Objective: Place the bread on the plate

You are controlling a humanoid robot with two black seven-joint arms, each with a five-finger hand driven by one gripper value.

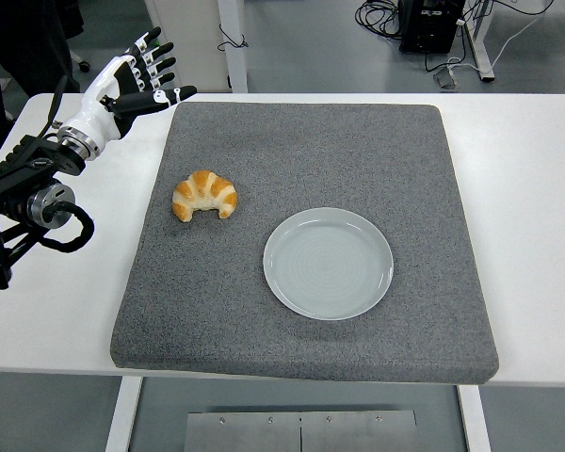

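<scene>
Left hand [132, 80]: upper left of the frame, raised above the far left corner of the table, fingers spread apart and holding nothing
Left arm: black, enters from the left edge and reaches up toward the far left corner of the mat
Croissant [204, 194]: golden, lies on the grey mat [264, 320], left of centre, well apart from the hand
Plate [328, 263]: round, pale grey-blue, empty, on the mat at centre, to the lower right of the croissant, not touching it
Table [527, 188]: white, the mat covers most of its middle
</scene>
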